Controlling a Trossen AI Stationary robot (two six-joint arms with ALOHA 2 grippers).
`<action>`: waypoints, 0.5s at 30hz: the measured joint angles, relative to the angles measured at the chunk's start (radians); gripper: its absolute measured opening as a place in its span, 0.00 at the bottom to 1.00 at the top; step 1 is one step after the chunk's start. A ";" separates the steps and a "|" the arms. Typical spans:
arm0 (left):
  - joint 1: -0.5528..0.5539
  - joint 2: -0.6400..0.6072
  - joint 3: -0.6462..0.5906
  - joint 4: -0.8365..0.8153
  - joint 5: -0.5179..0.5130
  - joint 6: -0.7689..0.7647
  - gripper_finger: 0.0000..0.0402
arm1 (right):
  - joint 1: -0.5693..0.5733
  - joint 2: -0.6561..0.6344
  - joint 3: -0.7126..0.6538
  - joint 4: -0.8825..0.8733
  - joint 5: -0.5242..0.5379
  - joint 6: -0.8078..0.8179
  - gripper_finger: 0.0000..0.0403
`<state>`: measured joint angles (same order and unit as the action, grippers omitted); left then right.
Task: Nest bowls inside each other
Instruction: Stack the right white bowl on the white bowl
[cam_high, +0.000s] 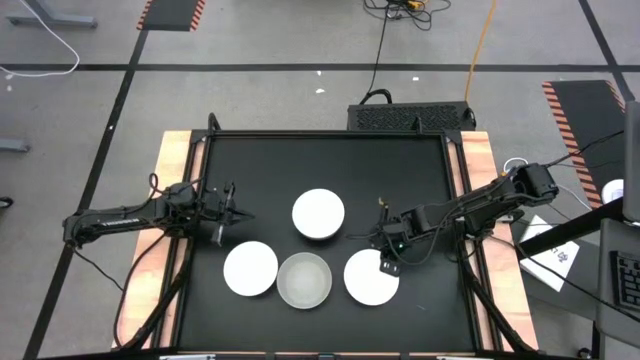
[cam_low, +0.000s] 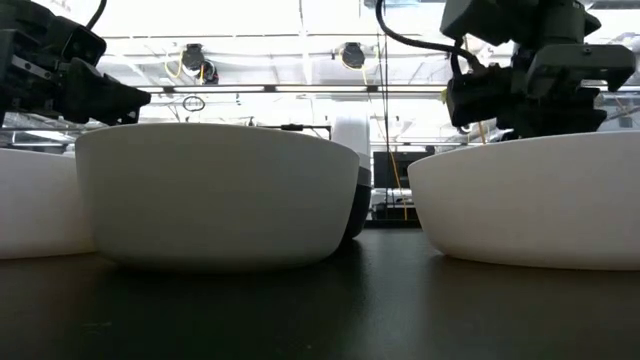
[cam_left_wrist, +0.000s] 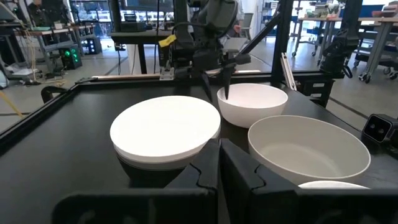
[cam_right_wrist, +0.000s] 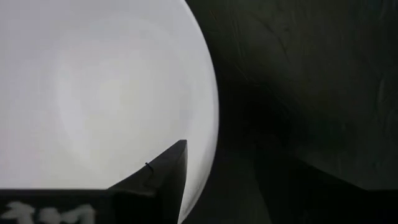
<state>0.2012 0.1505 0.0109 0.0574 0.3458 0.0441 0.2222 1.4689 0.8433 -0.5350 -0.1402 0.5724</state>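
Five bowls show on the black table. A white bowl at the centre sits inside a dark bowl. Near the front stand a white bowl, a pale grey bowl and another white bowl. My right gripper is open and points steeply down over the far rim of that right white bowl. One finger is over its inside and the other over the table outside. Whether they touch it I cannot tell. My left gripper is shut and level at the left, with nothing in it.
The table has a raised rim and wooden side strips. The three front bowls stand close side by side. Bare black table lies behind the centre bowl. Beyond the table, cables and workshop benches show.
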 joint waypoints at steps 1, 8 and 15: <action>0.000 0.000 0.000 0.000 0.000 0.000 0.04 | 0.000 0.000 0.000 0.004 0.000 -0.001 0.43; 0.000 0.000 0.000 0.000 0.000 0.002 0.04 | 0.000 0.000 0.000 0.016 0.000 -0.009 0.43; 0.000 0.000 0.000 0.000 0.000 0.004 0.04 | -0.012 0.000 0.000 0.030 -0.002 -0.020 0.43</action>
<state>0.2012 0.1505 0.0109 0.0572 0.3462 0.0485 0.2106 1.4689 0.8433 -0.5051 -0.1423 0.5526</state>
